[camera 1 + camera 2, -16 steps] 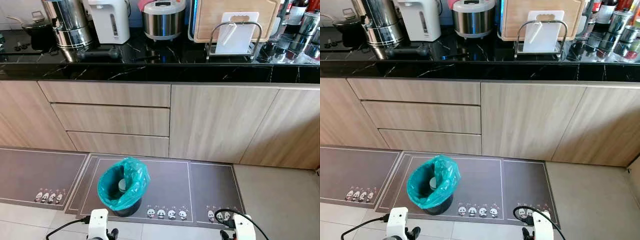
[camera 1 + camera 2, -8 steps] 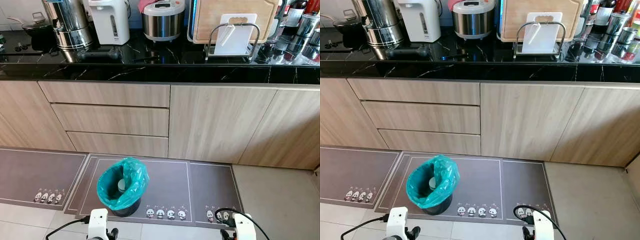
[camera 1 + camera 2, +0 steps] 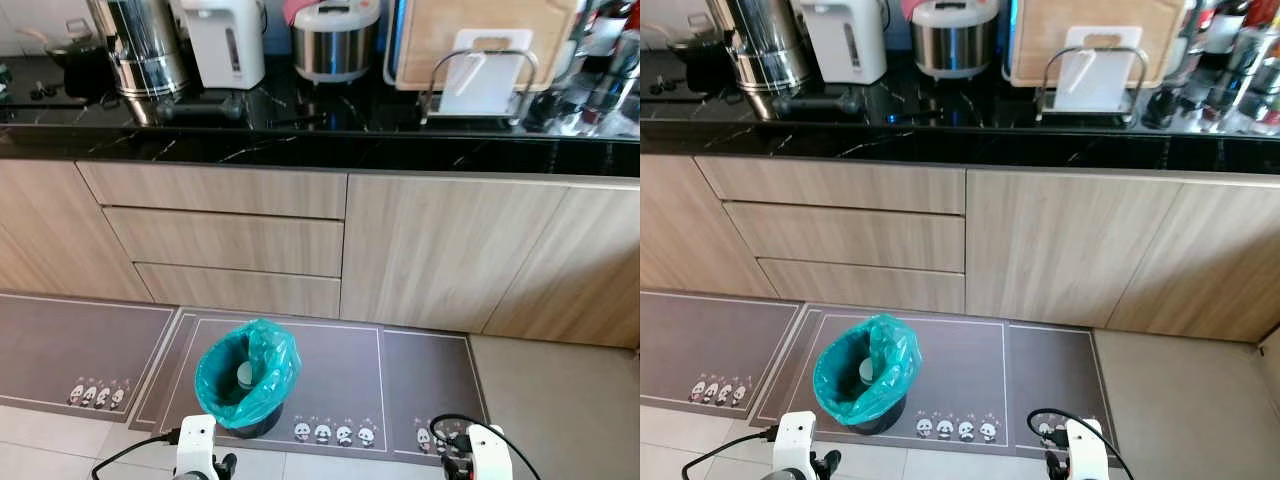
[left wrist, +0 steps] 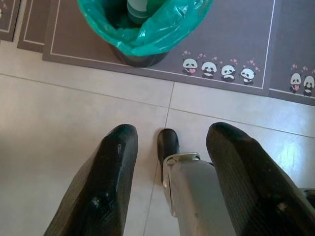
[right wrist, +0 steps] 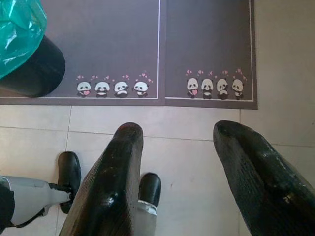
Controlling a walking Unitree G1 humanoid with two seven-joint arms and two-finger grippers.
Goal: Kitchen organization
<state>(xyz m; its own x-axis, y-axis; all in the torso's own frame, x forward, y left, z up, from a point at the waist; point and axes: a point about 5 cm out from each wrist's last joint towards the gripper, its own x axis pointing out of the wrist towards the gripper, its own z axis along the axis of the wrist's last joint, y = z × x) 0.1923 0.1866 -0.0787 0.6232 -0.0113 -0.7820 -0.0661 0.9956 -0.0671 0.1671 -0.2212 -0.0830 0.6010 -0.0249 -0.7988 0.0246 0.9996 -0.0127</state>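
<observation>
Both the left gripper (image 4: 167, 187) and right gripper (image 5: 189, 182) are being held spread and empty, while the bin (image 3: 240, 425) at 12 o'clock, probably light, is best gripped by its rim, not the flimsy, slippery green liner (image 3: 262, 362).

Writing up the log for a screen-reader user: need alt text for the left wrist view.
The open left gripper hangs over pale floor tiles, its two black fingers apart and holding nothing. Ahead, a black bin lined with a green bag stands on a grey mat printed with pandas.
</observation>
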